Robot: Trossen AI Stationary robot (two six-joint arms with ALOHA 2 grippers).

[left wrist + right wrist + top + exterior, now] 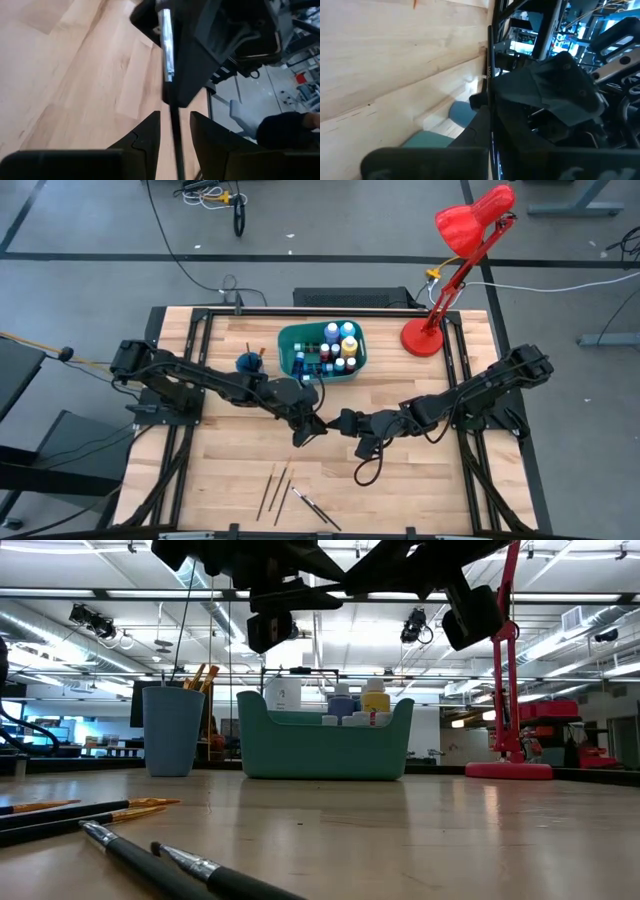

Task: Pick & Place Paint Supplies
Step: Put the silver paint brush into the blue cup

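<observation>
My two grippers meet over the middle of the table, left gripper [312, 425] and right gripper [345, 423], both raised above the wood. A thin dark-handled brush [173, 125] with a silver ferrule [166, 45] runs between them. My right gripper [490, 150] is shut on it. My left gripper [175, 120] is open, with a finger on each side of the dark handle and a gap showing on both sides. Several more brushes [290, 495] lie flat on the wood near the front edge; they also show in the low view [120, 830]. My right gripper pinches the brush between its two fingers near the ferrule end [167, 75]. The dark handle [489, 70] runs on past the fingers toward my left gripper. The brush is lifted clear of the table.
A teal bin [300, 340] holding several paint bottles [340, 345] stands at the back centre. A small blue cup [250, 363] with brushes stands to its left. A red desk lamp [425, 335] stands at the back right. Bare wood lies between the grippers and the loose brushes.
</observation>
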